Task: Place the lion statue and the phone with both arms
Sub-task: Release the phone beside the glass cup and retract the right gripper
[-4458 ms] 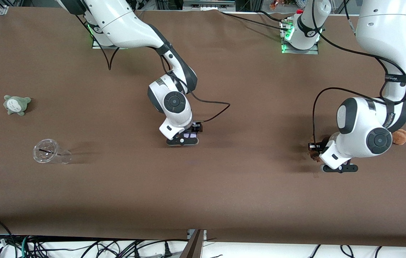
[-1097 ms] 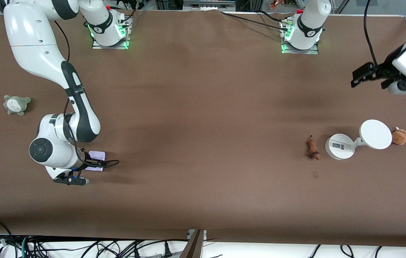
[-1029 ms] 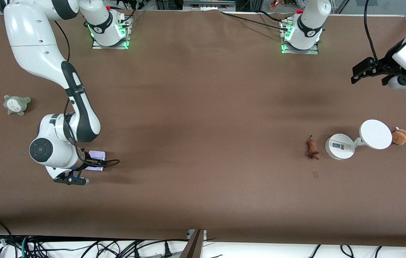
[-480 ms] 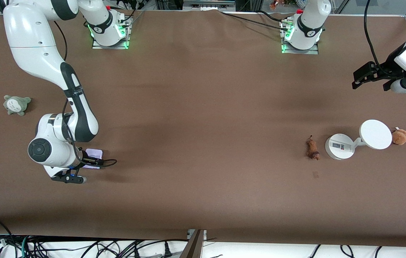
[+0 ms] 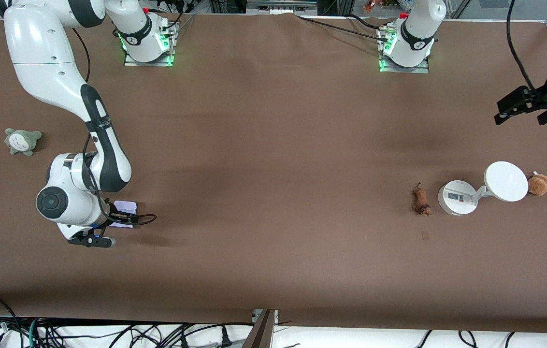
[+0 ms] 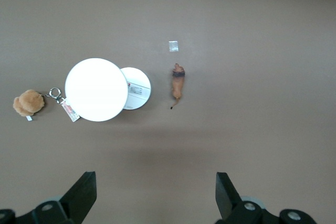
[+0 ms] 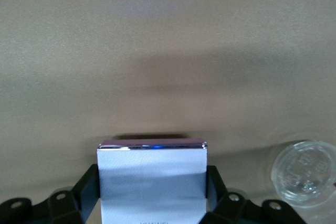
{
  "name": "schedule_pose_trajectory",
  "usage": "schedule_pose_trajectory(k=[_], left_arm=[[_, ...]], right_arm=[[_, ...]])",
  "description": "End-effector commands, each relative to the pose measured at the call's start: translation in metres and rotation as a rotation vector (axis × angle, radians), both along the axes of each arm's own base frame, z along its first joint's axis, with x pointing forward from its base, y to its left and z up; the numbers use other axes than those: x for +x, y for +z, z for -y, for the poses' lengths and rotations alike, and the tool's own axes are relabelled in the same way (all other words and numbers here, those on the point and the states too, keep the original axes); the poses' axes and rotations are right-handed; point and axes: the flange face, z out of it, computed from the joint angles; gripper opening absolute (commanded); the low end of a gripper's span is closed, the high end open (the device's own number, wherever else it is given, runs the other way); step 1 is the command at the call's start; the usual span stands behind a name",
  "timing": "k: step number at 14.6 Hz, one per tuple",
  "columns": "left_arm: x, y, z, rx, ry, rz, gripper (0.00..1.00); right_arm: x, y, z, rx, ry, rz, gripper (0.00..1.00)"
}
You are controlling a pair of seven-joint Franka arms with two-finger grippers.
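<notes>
The phone is flanked by the right end effector, fingers just loosened; the open left end effector has been withdrawn from the lion statue.

— What do we see under the left gripper?
— Its fingers spread wide above the tabletop. The lion statue lies just beside a white stand; a brown plush sits near it.

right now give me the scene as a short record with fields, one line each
phone: between the right gripper's fingers, low at the right arm's end of the table
lion statue: lying on the table beside the white round stand
left gripper: open, empty, raised over the left arm's end
clear cup: beside the phone
</notes>
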Motion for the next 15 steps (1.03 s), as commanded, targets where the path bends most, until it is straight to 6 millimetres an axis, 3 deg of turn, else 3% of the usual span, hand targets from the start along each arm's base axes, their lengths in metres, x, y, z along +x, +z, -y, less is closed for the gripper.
schedule_pose_trajectory(k=[1,3,5,8,15], left_arm=[[0.011,-0.006,-0.001,0.018,0.001,-0.014,1.00],[0.011,-0.004,0.004,0.009,-0.005,-0.009,1.00],[0.012,0.011,0.014,0.010,-0.022,0.020,1.00],[0.013,0.011,0.014,0.014,-0.023,0.020,1.00],[0.014,0.004,0.014,0.022,-0.024,0.001,1.00]], right_arm=[[0.000,0.013,0.000,-0.005,0.035,0.009,1.00],[0.012,0.034,-0.006,-0.004,0.056,0.051,1.00],[0.015,0.062,-0.008,0.000,0.057,0.063,1.00],[0.014,0.112,-0.010,0.010,0.056,0.087,1.00],[-0.021,0.242,-0.014,0.033,0.051,0.040,1.00]])
